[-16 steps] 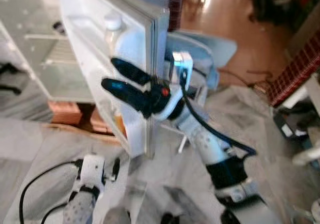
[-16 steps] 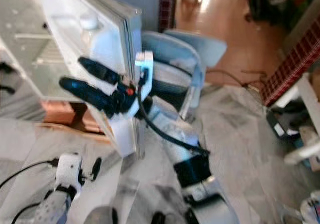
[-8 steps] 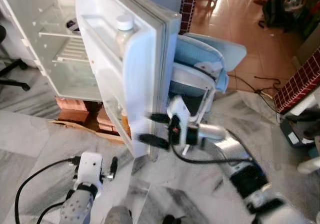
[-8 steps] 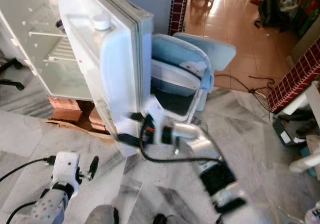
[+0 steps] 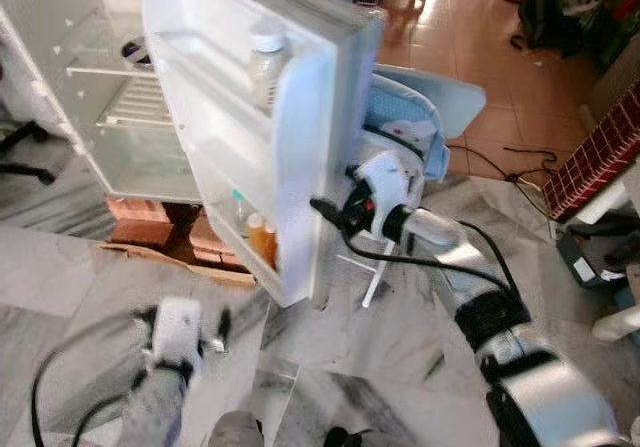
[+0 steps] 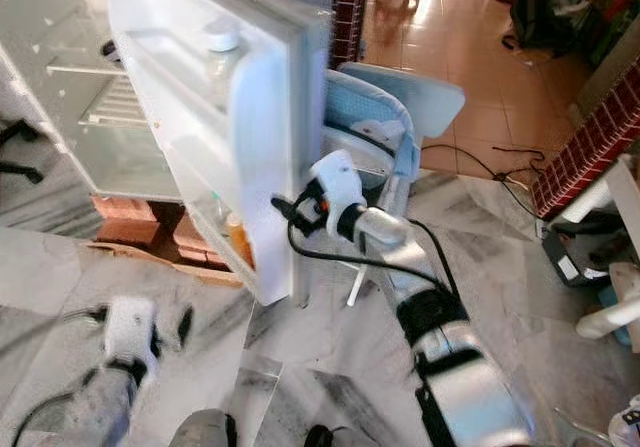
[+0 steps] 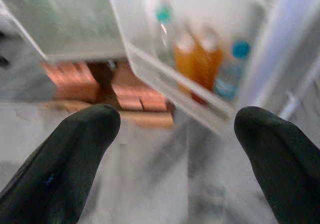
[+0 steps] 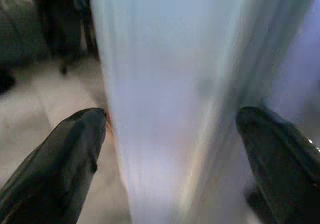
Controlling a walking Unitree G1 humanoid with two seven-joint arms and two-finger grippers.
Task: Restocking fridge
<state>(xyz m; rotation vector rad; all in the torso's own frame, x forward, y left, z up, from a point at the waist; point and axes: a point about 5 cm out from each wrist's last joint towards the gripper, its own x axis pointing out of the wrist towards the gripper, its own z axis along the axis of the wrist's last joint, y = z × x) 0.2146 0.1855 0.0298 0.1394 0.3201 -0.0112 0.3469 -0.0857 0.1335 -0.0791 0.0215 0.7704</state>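
Fridge door stands ajar before the robot, its lower rack holding orange juice bottles, a white-capped bottle in the upper rack. The right claw, fingers spread, straddles the door's outer edge, seemingly to swing it. The left claw hangs open, low above the floor.

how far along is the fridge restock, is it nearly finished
Some stocking looks done: the fridge door is open, with a white-capped bottle on its upper shelf and orange bottles in the lower rack. In hand: the right end effector is open, its fingers either side of the door's edge, carrying nothing. The left end effector hangs low, open and empty. Left: shutting the door; whether more items await cannot be told.
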